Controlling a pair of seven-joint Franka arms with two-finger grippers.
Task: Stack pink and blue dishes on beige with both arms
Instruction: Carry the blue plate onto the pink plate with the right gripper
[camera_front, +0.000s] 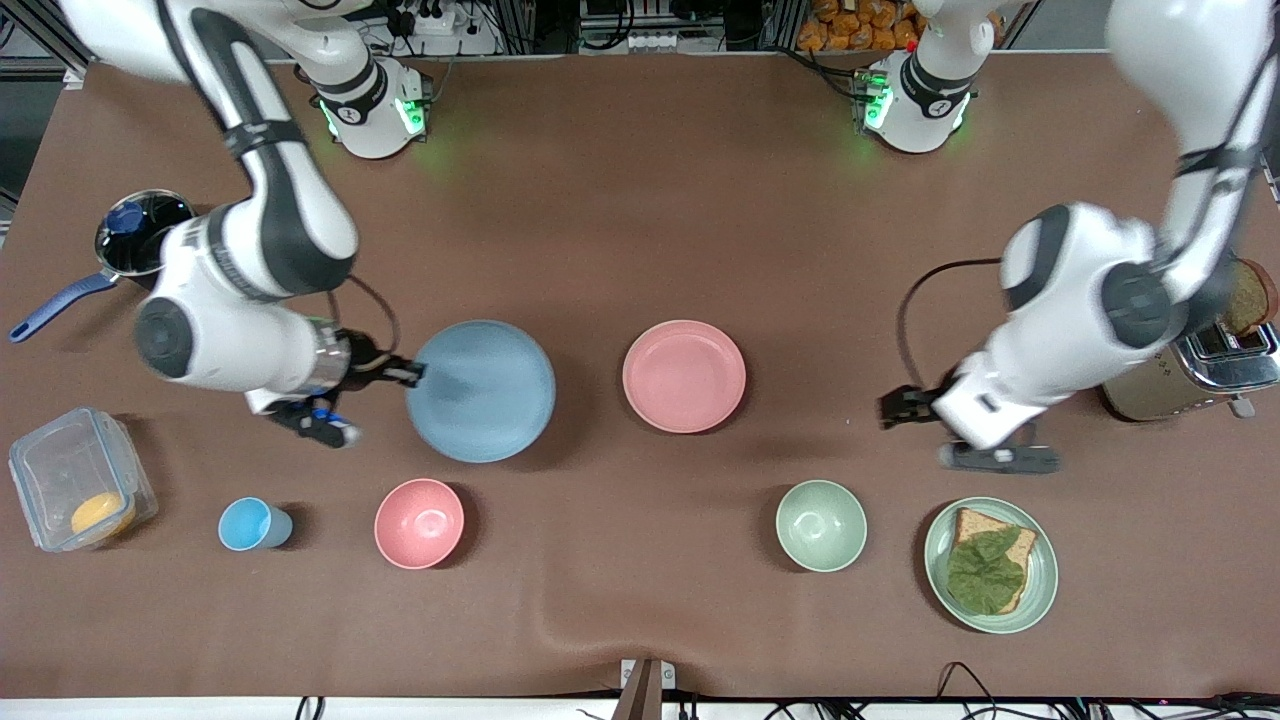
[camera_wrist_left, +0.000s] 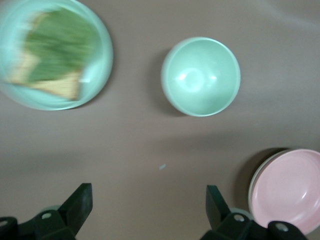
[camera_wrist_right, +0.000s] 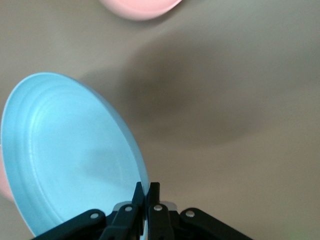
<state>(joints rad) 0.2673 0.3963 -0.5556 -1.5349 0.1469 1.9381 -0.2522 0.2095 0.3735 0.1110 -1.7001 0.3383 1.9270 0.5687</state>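
My right gripper (camera_front: 415, 375) (camera_wrist_right: 148, 192) is shut on the rim of the light blue plate (camera_front: 482, 390) (camera_wrist_right: 70, 155). It holds the plate tilted in the air over the table, beside the pink plate and toward the right arm's end. The pink plate (camera_front: 684, 376) (camera_wrist_left: 287, 190) lies at the table's middle. In the left wrist view a pale rim (camera_wrist_left: 251, 187) shows under it. The beige plate is otherwise hidden. My left gripper (camera_front: 893, 408) (camera_wrist_left: 148, 205) hangs open and empty over bare table, between the pink plate and the pale green plate.
Along the near side stand a blue cup (camera_front: 255, 524), a pink bowl (camera_front: 420, 523), a green bowl (camera_front: 821, 525) (camera_wrist_left: 200, 76) and a green plate (camera_front: 1045, 590) (camera_wrist_left: 102, 65) with bread and a leaf. A clear box (camera_front: 80, 490), a pot (camera_front: 140, 240) and a toaster (camera_front: 1200, 370) stand at the ends.
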